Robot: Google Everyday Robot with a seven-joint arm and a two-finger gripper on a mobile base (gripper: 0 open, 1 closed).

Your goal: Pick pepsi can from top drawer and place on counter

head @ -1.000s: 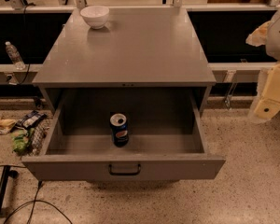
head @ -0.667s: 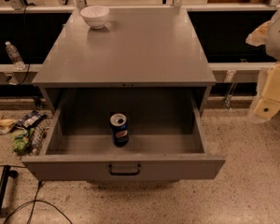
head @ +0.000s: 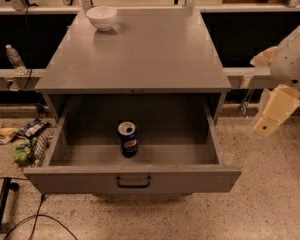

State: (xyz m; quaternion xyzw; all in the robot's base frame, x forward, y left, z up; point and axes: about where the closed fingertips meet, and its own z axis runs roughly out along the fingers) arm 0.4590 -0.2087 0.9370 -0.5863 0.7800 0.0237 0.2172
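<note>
The pepsi can point(head: 127, 139) stands upright in the open top drawer point(head: 135, 180), near the front and a little left of the middle. It is dark blue with a silver top and a round logo. The drawer is pulled fully out, with its dark handle point(head: 133, 182) on the front panel. The counter point(head: 140, 54) is the flat grey top above it. My gripper point(head: 271, 115) hangs at the right edge of the view, beside the cabinet and at about the drawer's height. It is well to the right of the can and holds nothing.
A white bowl point(head: 102, 17) sits on the counter's back left corner. A clear water bottle point(head: 15, 59) stands on a ledge at the left. Snack bags point(head: 25, 140) lie on the floor left of the drawer. Cables point(head: 35, 219) run over the floor at the lower left.
My arm at the right has come a little to the left and down. The can, drawer and bowl have not moved.
</note>
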